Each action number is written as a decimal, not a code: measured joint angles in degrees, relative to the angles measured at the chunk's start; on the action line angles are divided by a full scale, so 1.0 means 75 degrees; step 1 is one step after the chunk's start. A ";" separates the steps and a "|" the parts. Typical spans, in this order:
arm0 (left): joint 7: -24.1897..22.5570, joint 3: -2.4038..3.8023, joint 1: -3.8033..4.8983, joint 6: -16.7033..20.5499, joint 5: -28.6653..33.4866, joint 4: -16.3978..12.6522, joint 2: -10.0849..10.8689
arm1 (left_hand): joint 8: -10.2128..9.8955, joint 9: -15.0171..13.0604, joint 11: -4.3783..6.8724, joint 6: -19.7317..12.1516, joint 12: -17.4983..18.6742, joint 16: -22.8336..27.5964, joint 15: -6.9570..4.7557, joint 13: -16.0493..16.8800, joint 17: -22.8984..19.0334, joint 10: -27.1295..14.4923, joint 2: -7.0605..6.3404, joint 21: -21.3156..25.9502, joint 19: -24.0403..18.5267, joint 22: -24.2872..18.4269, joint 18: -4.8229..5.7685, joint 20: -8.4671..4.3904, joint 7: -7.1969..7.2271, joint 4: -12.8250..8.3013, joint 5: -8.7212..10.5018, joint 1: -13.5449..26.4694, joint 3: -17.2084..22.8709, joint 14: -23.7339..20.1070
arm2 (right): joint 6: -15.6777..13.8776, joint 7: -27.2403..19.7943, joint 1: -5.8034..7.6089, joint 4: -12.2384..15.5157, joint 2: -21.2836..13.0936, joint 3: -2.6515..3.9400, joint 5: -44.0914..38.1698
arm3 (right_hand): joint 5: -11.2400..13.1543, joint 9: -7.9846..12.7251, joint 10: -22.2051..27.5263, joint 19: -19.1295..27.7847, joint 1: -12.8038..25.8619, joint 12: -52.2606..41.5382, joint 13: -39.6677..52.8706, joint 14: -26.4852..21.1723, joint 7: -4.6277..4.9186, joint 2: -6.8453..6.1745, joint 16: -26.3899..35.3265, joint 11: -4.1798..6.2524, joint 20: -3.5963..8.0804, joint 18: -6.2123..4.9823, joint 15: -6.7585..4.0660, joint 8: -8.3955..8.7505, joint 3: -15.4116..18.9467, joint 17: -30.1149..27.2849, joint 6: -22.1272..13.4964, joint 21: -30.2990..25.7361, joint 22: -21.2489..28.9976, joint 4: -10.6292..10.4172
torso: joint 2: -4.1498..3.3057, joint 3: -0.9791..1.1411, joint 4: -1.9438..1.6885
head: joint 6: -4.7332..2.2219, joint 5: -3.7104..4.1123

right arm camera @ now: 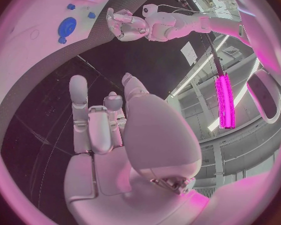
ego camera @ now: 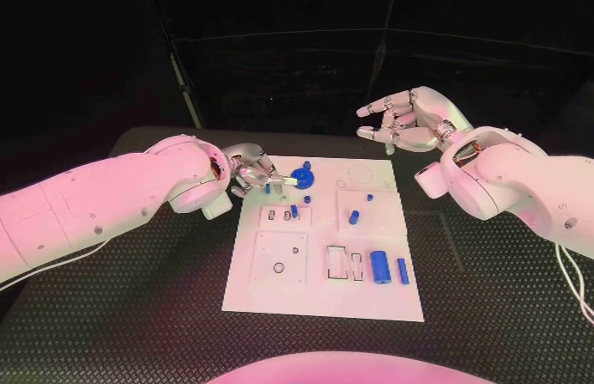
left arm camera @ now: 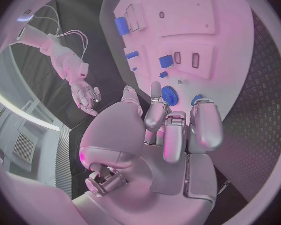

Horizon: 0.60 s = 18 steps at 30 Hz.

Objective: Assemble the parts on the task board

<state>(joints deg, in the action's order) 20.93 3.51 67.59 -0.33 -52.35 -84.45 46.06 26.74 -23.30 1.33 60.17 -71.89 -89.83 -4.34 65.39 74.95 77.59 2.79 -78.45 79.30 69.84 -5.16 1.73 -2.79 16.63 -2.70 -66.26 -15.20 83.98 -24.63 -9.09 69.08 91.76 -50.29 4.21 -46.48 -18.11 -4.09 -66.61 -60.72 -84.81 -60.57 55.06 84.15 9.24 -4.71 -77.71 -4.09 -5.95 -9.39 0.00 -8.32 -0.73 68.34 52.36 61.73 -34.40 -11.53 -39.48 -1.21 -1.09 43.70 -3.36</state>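
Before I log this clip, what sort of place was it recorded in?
Probably a robotics lab or test cell: a black table carrying a white task board with small blue parts, set in a dark framed enclosure, with strip lights overhead.

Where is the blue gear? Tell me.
In the head view the blue gear sits on the task board, far left part, beside the left hand.

Smooth white plastic task board [ego camera: 324, 291], shiny blue plastic parts [ego camera: 380, 265], bumpy black table [ego camera: 148, 315], shiny silver hands [ego camera: 251, 173].
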 measured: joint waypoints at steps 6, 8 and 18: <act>0.0576 -0.0062 0.0127 -0.0375 -0.0728 0.0298 -0.0435 | 0.0210 -0.0317 -0.0028 -0.0190 -0.0123 0.0000 0.0000 0.0145 -0.0001 -0.0029 0.0000 -0.0114 0.0027 0.0185 0.0060 0.0027 -0.0023 0.0005 0.0000 0.0000 -0.0089 0.0000 | 0.0013 0.0004 0.0021 -0.0103 0.0045 0.0002 0.0155 | -0.0191 0.0007 0.0069 0.0029 0.0000 0.0105 -0.0130 0.0000 -0.0014 0.0000 0.0112 0.0015 0.0029 0.0001 0.0000 -0.0015 0.0001 -0.0114 -0.0014 -0.0135 0.0167 0.0040 | 0.0045 0.0023 -0.0001 | 0.0030 -0.0007; 0.0672 -0.0082 0.0161 -0.0442 -0.0852 0.0366 -0.0547 | 0.0231 -0.0377 -0.0028 -0.0221 -0.0147 0.0000 0.0001 0.0185 -0.0001 -0.0029 0.0000 -0.0148 0.0027 0.0241 0.0057 0.0028 0.0001 0.0005 0.0000 0.0000 -0.0089 0.0000 | 0.0022 0.0014 0.0023 -0.0121 0.0066 0.0003 0.0169 | -0.0271 0.0008 0.0082 0.0030 0.0000 0.0119 -0.0169 0.0000 -0.0025 0.0000 0.0152 0.0027 0.0030 0.0002 0.0000 -0.0015 -0.0020 -0.0138 -0.0025 -0.0156 0.0215 0.0062 | 0.0045 0.0023 -0.0001 | 0.0035 -0.0011; 0.0955 -0.0466 0.0427 -0.0783 -0.1286 0.0753 -0.1053 | 0.0267 -0.0463 -0.0028 -0.0270 -0.0148 0.0000 0.0001 0.0202 -0.0001 -0.0029 -0.0008 -0.0177 0.0053 0.0291 0.0053 0.0055 0.0004 0.0005 0.0000 -0.0069 -0.0089 -0.0001 | 0.0079 0.0096 0.0028 -0.0209 0.0172 0.0003 0.0152 | -0.0409 0.0014 0.0109 0.0057 0.0000 0.0187 -0.0243 -0.0001 0.0003 0.0000 0.0200 -0.0001 0.0003 0.0003 0.0000 -0.0015 -0.0025 -0.0199 -0.0053 -0.0245 0.0313 0.0066 | 0.0048 0.0018 -0.0011 | 0.0051 -0.0029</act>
<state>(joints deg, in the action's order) 28.09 0.01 70.79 -6.20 -62.00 -78.80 38.16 28.75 -26.77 1.12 58.15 -73.00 -89.83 -4.33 66.90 74.94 77.37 2.72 -79.79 79.69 72.02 -4.77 2.14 -2.76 16.66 -2.70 -66.78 -15.87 83.97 -24.04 -8.37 69.29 90.20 -49.00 4.23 -45.34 -21.18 -3.99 -65.79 -60.29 -84.81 -59.17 53.23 84.15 9.26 -4.71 -76.21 -4.10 -5.93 -9.37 0.00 -8.43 -0.92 66.85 51.96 59.89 -32.06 -11.03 -39.12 -1.08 -1.18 44.08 -3.58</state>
